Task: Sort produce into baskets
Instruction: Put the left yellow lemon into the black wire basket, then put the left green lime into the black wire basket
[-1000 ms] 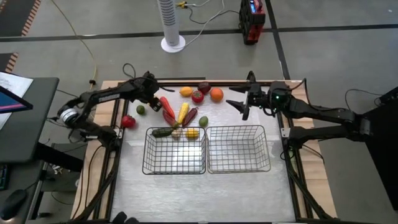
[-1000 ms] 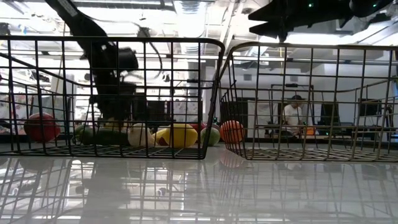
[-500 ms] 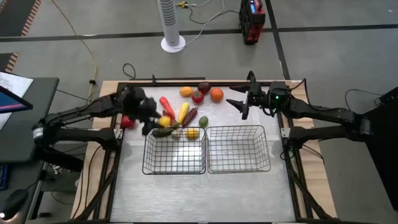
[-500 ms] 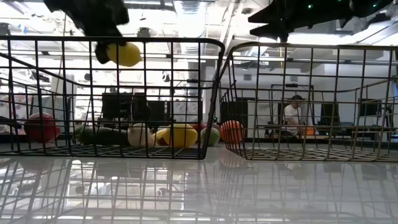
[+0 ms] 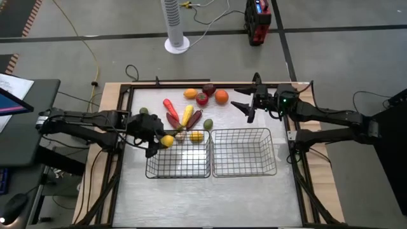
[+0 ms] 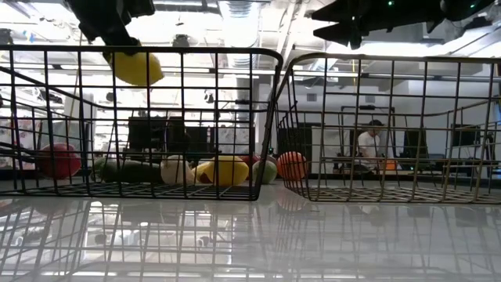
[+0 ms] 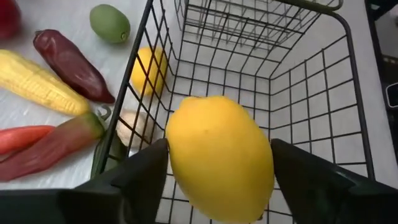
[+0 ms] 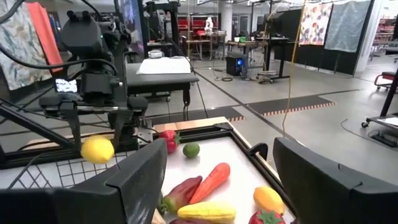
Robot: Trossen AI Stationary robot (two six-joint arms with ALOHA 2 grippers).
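Grey concrete floor surrounds the pale table (image 5: 191,200), and from the high view we count two wire baskets side by side, the left basket (image 5: 178,176) and the right basket (image 5: 245,175), both with bare mesh floors. Beyond their far walls lies the loose produce: near the back edge four round pieces, among them an orange (image 5: 220,97), and nearer the left basket four long ones, two red, one yellow corn cob (image 5: 187,114) and one dark purple piece (image 5: 194,119), plus a green lime (image 5: 144,111) off to the side. The left gripper (image 5: 154,137) hangs over the far left corner of the left basket with a yellow lemon (image 5: 167,141) at its tips; the right gripper (image 5: 245,105) hovers beyond the right basket, fingers spread with nothing in them. From the low view, we see the lemon up at the level of the left basket's rim, under the dark gripper, well clear of the table, and one seated person (image 6: 366,149) in the room behind. In the left wrist view, the lemon is smooth, bright and oval, filling the gap between the two fingers, which press against its sides; it sits above the inside of the basket. Just outside the mesh lie a second yellow fruit (image 7: 152,68) and a pale bulb (image 7: 134,127). In the right wrist view, that arm's two fingers (image 8: 140,180) stand wide apart, empty.
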